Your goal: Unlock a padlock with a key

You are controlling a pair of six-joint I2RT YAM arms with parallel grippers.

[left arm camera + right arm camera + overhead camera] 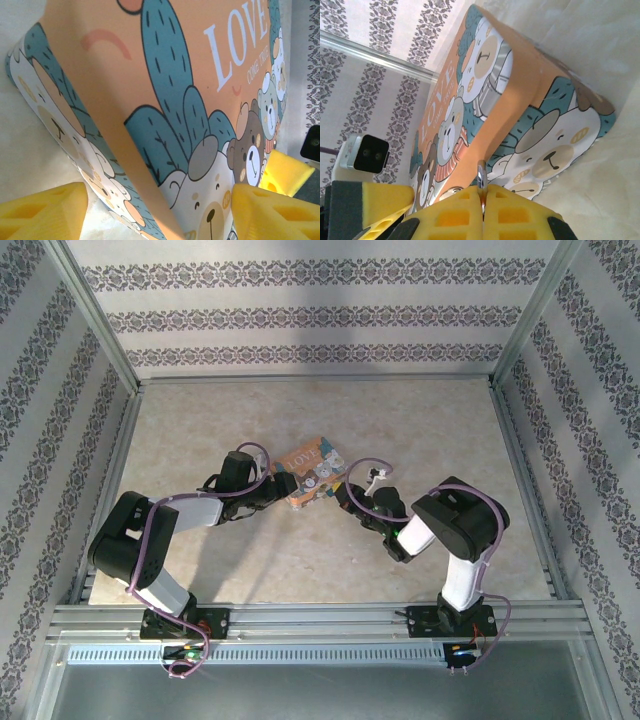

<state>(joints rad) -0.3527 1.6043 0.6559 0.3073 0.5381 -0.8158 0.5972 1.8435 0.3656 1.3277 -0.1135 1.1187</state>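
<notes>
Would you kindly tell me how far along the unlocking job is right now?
Done: the key is picked up, pinched in the shut right gripper. In hand: the left gripper straddles the orange LOVE box; whether it grips is unclear, and the key's tip points toward the box's side. Left: the unlocking itself.

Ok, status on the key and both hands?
Right hand shut on the key, tip close to the box. Left hand wide astride the box, grip unclear.
</notes>
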